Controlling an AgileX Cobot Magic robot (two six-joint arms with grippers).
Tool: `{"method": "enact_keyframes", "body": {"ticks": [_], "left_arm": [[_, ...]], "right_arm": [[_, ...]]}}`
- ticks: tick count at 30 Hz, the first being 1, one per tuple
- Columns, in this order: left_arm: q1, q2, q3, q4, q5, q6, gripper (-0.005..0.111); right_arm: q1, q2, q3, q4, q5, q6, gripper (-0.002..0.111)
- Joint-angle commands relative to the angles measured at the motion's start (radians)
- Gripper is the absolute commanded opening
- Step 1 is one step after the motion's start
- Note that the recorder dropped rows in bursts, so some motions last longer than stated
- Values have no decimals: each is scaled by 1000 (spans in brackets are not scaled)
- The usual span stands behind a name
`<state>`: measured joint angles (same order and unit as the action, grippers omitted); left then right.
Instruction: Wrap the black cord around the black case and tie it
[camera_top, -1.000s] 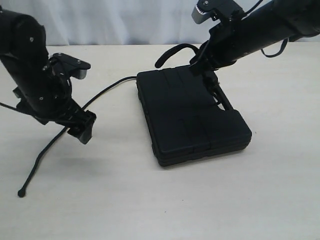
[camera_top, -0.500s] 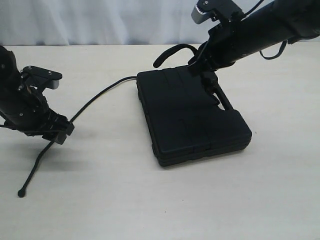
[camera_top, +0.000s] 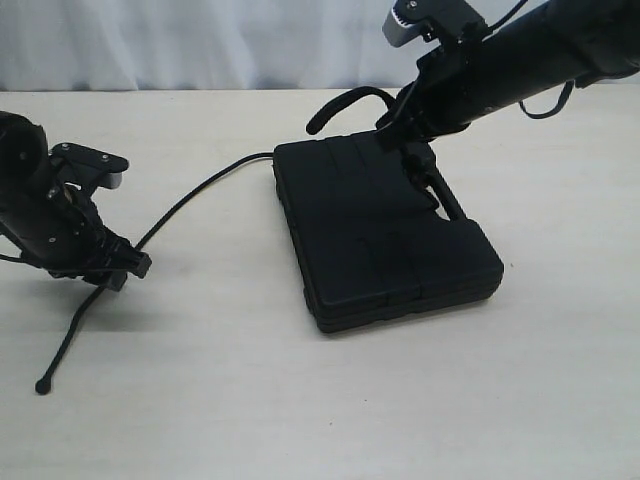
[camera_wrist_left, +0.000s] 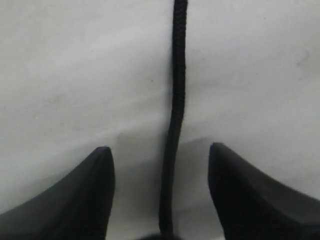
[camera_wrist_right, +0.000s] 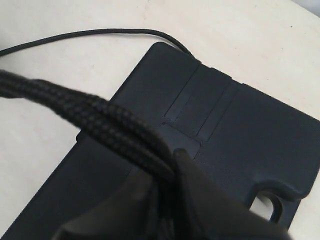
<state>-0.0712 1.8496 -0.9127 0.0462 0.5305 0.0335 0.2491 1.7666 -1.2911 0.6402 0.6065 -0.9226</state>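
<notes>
The black case (camera_top: 390, 235) lies flat in the middle of the table, its slot handle on the right. The black cord (camera_top: 190, 200) leaves the case's far left corner and runs down-left to a knotted end (camera_top: 42, 385). My left gripper (camera_top: 125, 268) sits low on the table astride that stretch. In the left wrist view the cord (camera_wrist_left: 177, 75) passes between the fingers (camera_wrist_left: 97, 192) with a gap on each side, so the left gripper (camera_wrist_left: 160, 150) is open. My right gripper (camera_top: 402, 140) is shut on a doubled length of cord (camera_wrist_right: 100, 115) over the case's (camera_wrist_right: 240, 130) far edge.
A loop of cord (camera_top: 340, 100) arches behind the case beside the right arm. A pale curtain backs the light tabletop (camera_top: 300, 400). The right arm's own thin cable (camera_top: 545, 105) hangs at the far right.
The left arm has dropped and shifted left along the cord, and its jaws have narrowed around it. The right gripper, the case and the loop have stayed put.
</notes>
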Motion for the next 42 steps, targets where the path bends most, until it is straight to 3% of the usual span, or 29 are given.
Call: {"method": "enact_keyframes", "body": {"ticks": [1,31,33,37,42], "left_arm": [[1,9,3,13,-11,-16,51],[1,66,4,-46,15,-40,50],[1,67,4,-46,17,-42,40],[1,67,4,-46,53,-33,0],[1,67,4,-168,99,21,0]], "right_arm": [[-2,1,3,3,-4,-7,4],[-2,1,3,5,0,-7,4],[-2,1,3,5,0,-7,4],[-2,1,3,5,0,-7,4],[-2,1,3,5,0,-7,4]]}}
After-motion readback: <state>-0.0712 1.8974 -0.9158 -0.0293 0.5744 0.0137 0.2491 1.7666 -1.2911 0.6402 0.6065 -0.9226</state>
